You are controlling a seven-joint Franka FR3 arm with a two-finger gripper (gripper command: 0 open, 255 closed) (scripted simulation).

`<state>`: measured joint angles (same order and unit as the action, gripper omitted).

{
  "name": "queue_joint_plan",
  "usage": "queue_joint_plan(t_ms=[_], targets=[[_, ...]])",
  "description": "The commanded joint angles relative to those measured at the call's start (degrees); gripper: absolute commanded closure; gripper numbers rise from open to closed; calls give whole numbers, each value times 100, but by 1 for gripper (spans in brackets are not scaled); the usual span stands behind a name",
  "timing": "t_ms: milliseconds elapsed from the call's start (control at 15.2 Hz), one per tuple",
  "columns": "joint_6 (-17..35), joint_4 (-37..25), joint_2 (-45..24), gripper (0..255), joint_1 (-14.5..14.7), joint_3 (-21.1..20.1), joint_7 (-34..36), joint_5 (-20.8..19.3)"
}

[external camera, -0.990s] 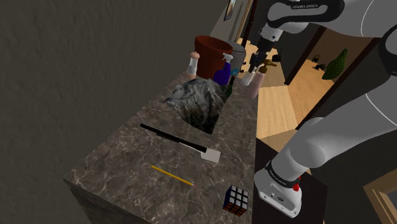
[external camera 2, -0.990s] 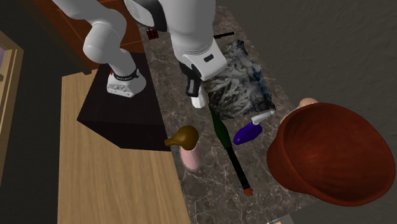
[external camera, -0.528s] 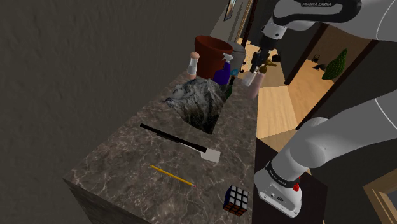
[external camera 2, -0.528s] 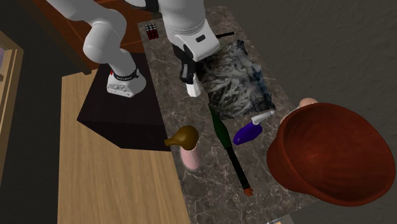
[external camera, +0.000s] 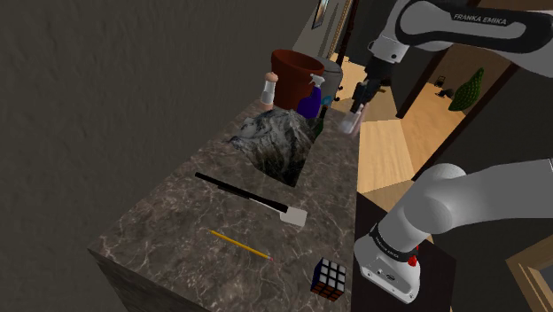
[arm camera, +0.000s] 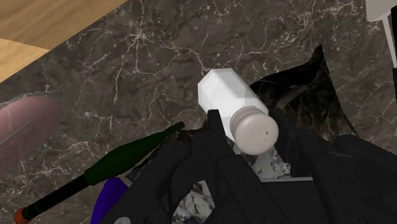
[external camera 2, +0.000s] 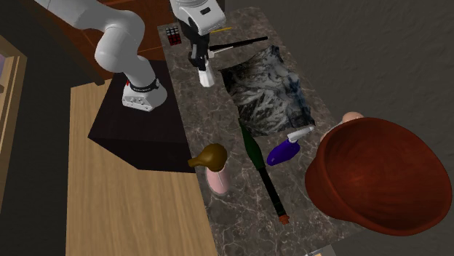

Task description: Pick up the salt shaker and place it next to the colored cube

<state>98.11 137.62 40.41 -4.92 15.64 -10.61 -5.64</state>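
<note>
While the black gripper [external camera 2: 201, 65] hangs over the marble countertop [external camera 2: 240, 218] just beside the crumpled grey cloth, we see its two fingers [arm camera: 213, 146] pinching the salt shaker [arm camera: 236, 108], one on each side. The shaker has a white faceted body and a rounded, speckled cap, and it is lifted off the stone. In the second exterior view we find it below the hand, over the strip of counter between the cloth and the dark stand [external camera 2: 131, 138], close to the cloth corner that faces the colored cube [external camera 2: 172, 35].

The cube rests well apart from the cloth, near the counter's end on the stand's side. A spatula [external camera: 253, 199] with a black handle and a white blade lies across the counter just past the cloth on that same side. A yellow pencil [external camera: 237, 245] lies farther from the cloth than the spatula.

On the cloth's opposite side we count a long dark green and black tool [external camera 2: 255, 149] with an orange tip, starting at the cloth's edge. A blue spray bottle [external camera 2: 284, 151] lies just beside it, and a large red-brown pot [external camera 2: 378, 174] stands beyond that. A pink soap bottle sits near the counter's edge, farther from the cloth, with a brown pump top
</note>
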Motion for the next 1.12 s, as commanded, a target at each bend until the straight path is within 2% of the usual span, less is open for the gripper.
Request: queue_joint_plan(t_ms=[0,528,1056], targets=[[-100,270,359,255,15,-223,230,77],[-667,1073,1734,255,227,-1182,1146,677],[-1263,1434,2779,255,670,-2275,2171,1646]])
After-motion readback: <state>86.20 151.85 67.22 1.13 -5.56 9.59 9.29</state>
